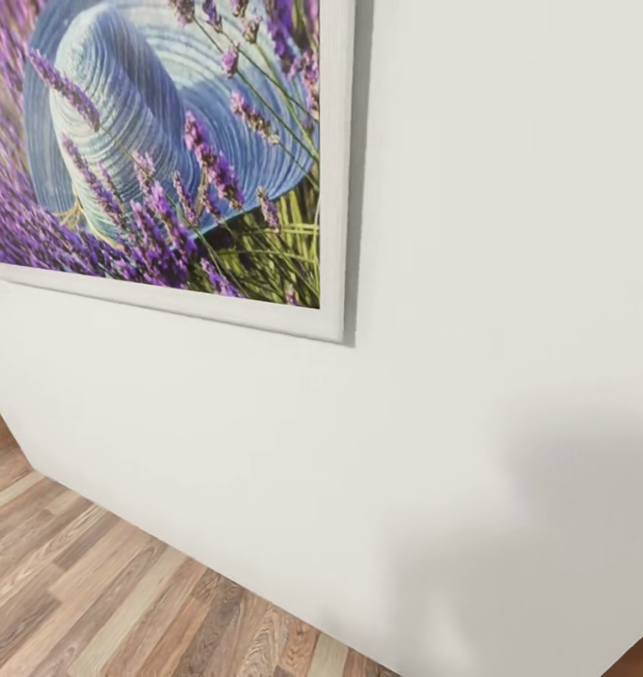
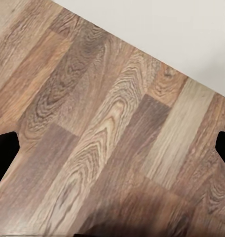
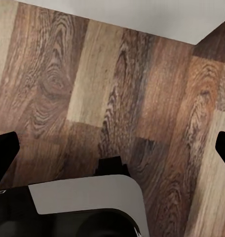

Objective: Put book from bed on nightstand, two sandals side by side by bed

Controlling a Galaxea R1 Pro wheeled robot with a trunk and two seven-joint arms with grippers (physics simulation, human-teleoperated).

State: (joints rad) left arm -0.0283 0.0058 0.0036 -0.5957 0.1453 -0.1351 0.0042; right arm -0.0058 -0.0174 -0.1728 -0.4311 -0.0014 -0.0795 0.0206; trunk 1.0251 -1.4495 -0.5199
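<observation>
Facing a white wall at close range, with a framed picture of a blue straw hat among lavender hanging on it and a strip of wood-plank floor running along the wall's foot, the head camera apparently tilting so that wall and floor are lying on a slant. Carrying nothing: left gripper hanging over bare planks with its dark fingertips sitting far apart at opposite edges of the wrist picture, so standing wide open, empty space between them. Holding the right gripper in the same spread, unloaded way above the floor, a pale and dark part of the robot's own body lying beneath it, probably because both arms are being kept tucked low for travel rather than reaching. Looking, by this judgement, like a stretch of driving or turning toward the work, not handling. Seeing none of the book, bed, nightstand or sandals here, so being unable to place them from these views.
</observation>
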